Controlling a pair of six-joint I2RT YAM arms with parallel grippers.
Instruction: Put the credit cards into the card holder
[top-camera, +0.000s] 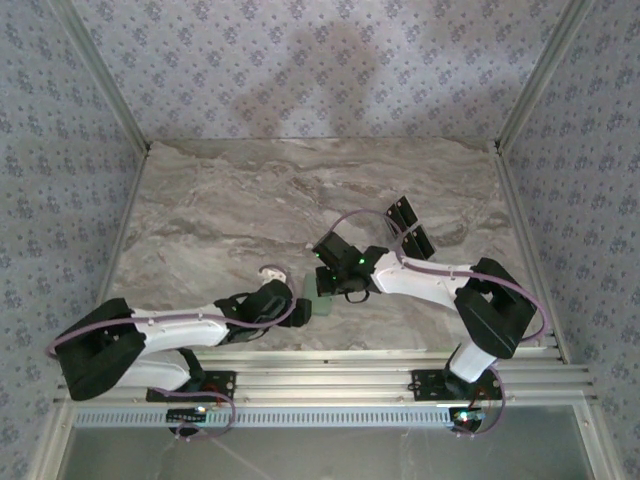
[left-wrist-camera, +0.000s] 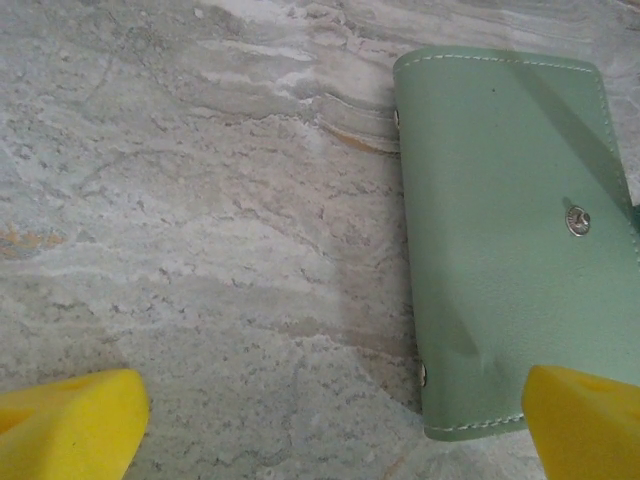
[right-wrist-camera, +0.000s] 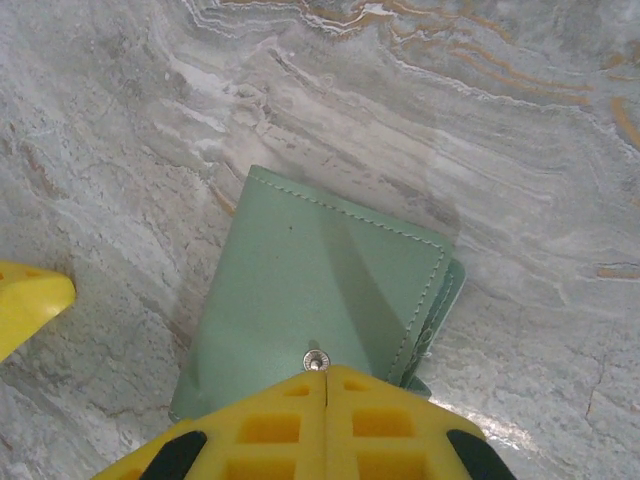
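Wide view from above: the marble worktop (top-camera: 220, 210) takes up the middle of the frame, with patterned walls on three sides. The left arm (top-camera: 180, 322) reaches in from the lower left and the right arm (top-camera: 430, 275) sweeps in from the lower right. Both wrists meet just below the centre of the frame.

Between them lies the card holder (right-wrist-camera: 300, 290), flat on the stone, pale green with stitched edges. In the right wrist view it sits mid-frame at a slight tilt, and a second green layer peeks out along its right edge.

The right tool (right-wrist-camera: 325, 400) has its two yellow fingers pressed together, only a thin seam between them. The tips sit over the holder, by its snap, and grip nothing.

The left tool (left-wrist-camera: 330, 430) is spread wide, with one yellow finger in the lower-left corner of its view and the other in the lower-right corner. That lower-right finger overlaps the holder's bottom corner in the picture, but I can't tell whether it actually touches.

The credit cards (top-camera: 420, 241) are four dark flat shapes lying right of centre in the overhead frame, well apart from the holder.

Smallest of all is the metal snap (left-wrist-camera: 578, 220), shining near the holder's right edge in the left wrist view.
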